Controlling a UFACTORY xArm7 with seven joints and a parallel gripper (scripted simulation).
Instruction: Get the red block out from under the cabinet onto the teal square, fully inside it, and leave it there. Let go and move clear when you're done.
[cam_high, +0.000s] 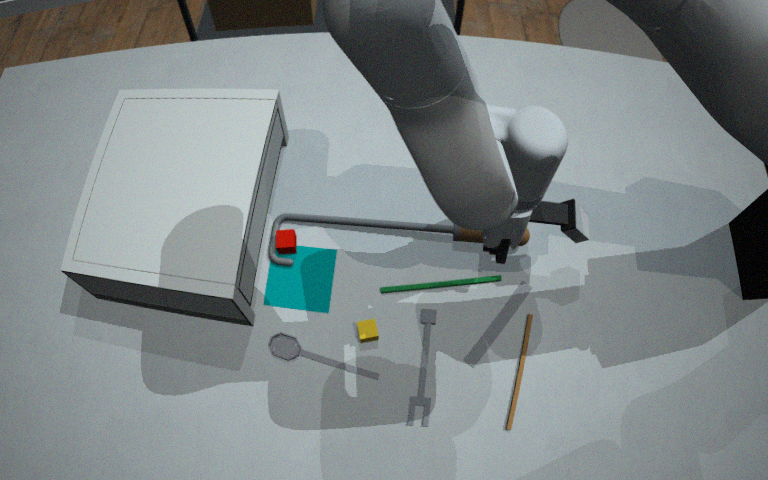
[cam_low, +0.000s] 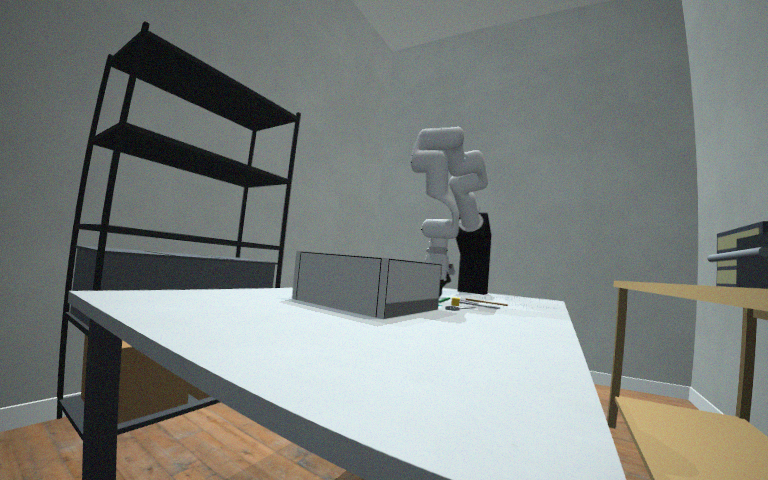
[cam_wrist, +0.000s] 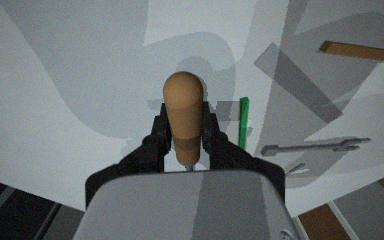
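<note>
The red block (cam_high: 286, 241) sits on the table just outside the white cabinet's (cam_high: 169, 186) (cam_low: 368, 283) open front. It is at the top-left corner of the teal square (cam_high: 303, 283) and lies mostly outside it. A long grey hook tool (cam_high: 362, 222) runs from the block to my gripper, and its curved end (cam_high: 281, 260) wraps around the block's cabinet side. My gripper (cam_high: 501, 249) (cam_wrist: 185, 112) is shut on the tool's wooden handle (cam_high: 467, 233) (cam_wrist: 183, 100), low over the table to the right of the square.
Below the tool lie a green stick (cam_high: 440, 283) (cam_wrist: 243, 122), a yellow block (cam_high: 367, 329), a grey forked tool (cam_high: 423, 367) (cam_wrist: 315, 146), a grey flat bar (cam_high: 498, 331) (cam_wrist: 295, 80), a tan stick (cam_high: 519, 370) (cam_wrist: 352, 50) and an octagon-headed tool (cam_high: 284, 346). A black post (cam_high: 750, 254) stands at the right.
</note>
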